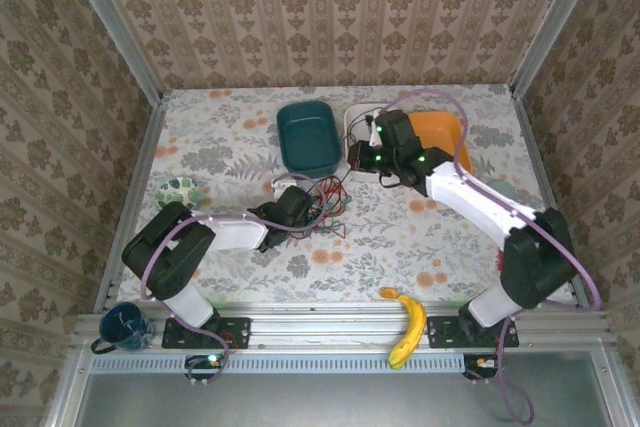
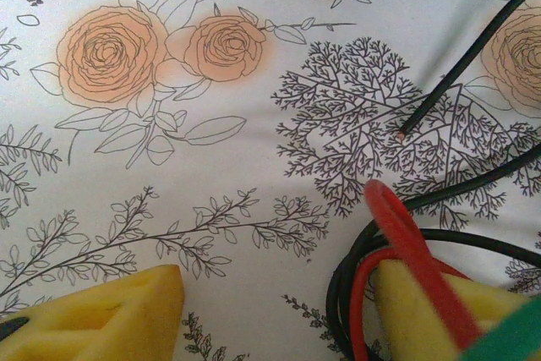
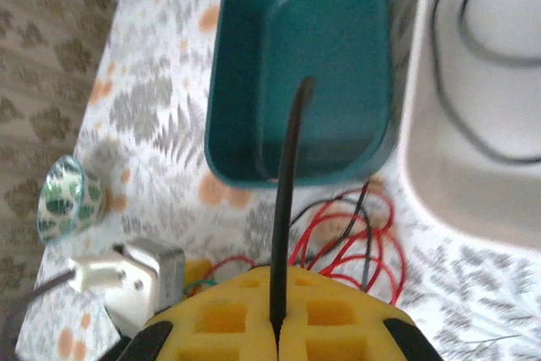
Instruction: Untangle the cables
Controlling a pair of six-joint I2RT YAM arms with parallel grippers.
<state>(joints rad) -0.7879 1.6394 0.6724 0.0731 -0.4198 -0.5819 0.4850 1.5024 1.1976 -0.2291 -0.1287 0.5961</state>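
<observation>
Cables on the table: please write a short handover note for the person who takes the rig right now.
Left gripper: open; the red cable lies across one finger, at the tangle.
Right gripper: shut on a black cable, near the white tray.
Done: a black loop lies in the white tray.
Left to do: red, green and black strands in the tangle are not yet separated.

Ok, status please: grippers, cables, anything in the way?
Right gripper shut on a black cable. Left gripper open, red cable lying across one finger. Tangle not yet undone. Teal tray close by, not blocking.
</observation>
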